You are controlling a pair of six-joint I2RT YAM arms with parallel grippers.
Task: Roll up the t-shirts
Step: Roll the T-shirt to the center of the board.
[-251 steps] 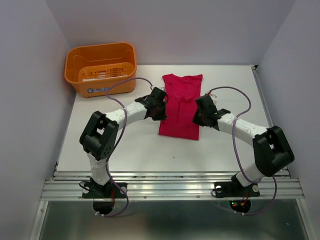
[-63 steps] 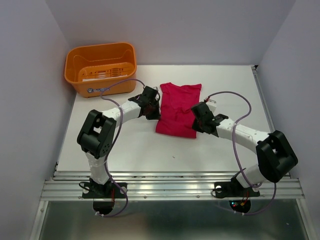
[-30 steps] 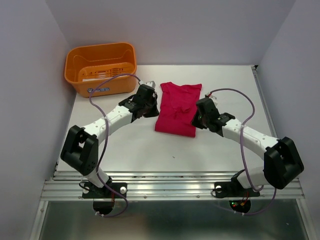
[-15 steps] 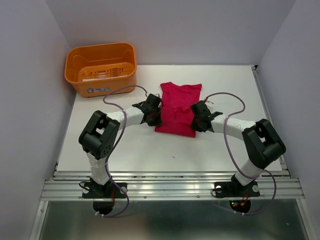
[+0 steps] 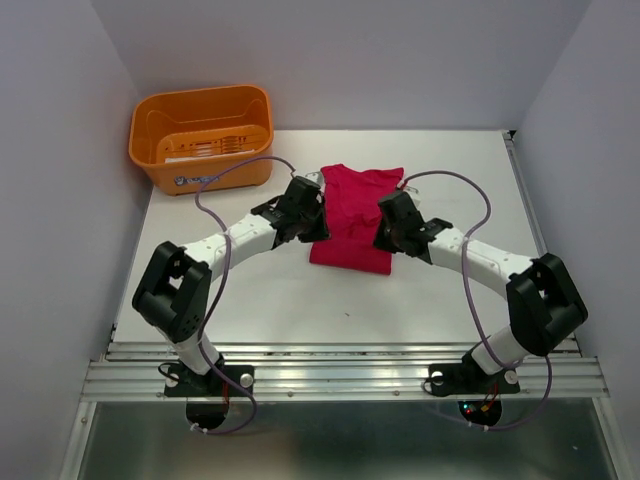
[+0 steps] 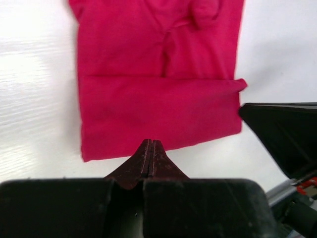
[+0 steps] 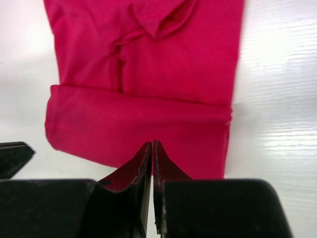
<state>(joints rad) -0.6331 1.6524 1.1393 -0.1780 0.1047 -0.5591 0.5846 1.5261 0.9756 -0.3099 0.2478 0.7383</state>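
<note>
Left gripper (image 6: 150,145), right gripper (image 7: 152,147) closed; t-shirt (image 5: 355,200) beneath

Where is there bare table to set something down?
Bare table: the near strip between the t-shirt and the arm bases; the far right corner beyond the right arm. Crowded mid-table: left fingers and right fingers flank the t-shirt; the basket fills the far left corner.
</note>
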